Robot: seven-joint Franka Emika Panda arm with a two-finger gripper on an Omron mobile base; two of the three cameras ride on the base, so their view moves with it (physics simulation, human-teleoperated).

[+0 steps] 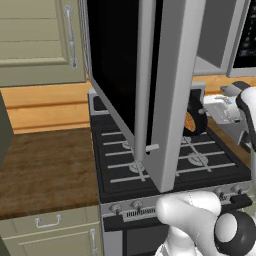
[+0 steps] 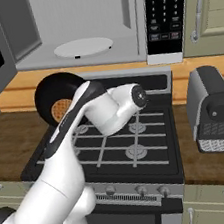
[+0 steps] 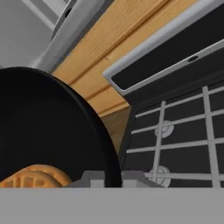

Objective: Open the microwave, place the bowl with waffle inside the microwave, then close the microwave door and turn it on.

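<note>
**Bowl held on edge above the stove, microwave open**

We see the small round black bowl [image 2: 56,99] tipped nearly upright in the air over the back left of the black gas stove with grey grates [image 2: 134,151], below the open cavity of the silver-grey microwave [image 2: 87,31]. The golden-brown gridded waffle [image 2: 62,110] rests against the bowl's lower inside. Our hand [image 3: 113,178] is clamped on the bowl's rim: in the hand view its grey tips sit at the bottom with the rim between them, the bowl rising to the left of them. The silver-framed microwave door with its black window [image 1: 150,75] stands swung wide, out over the stove's left side. A white round turntable plate [image 2: 83,47] lies inside the microwave. A grey coffee machine [image 2: 212,107] stands on the wooden tabletop [image 2: 211,155] right of the stove.
</note>
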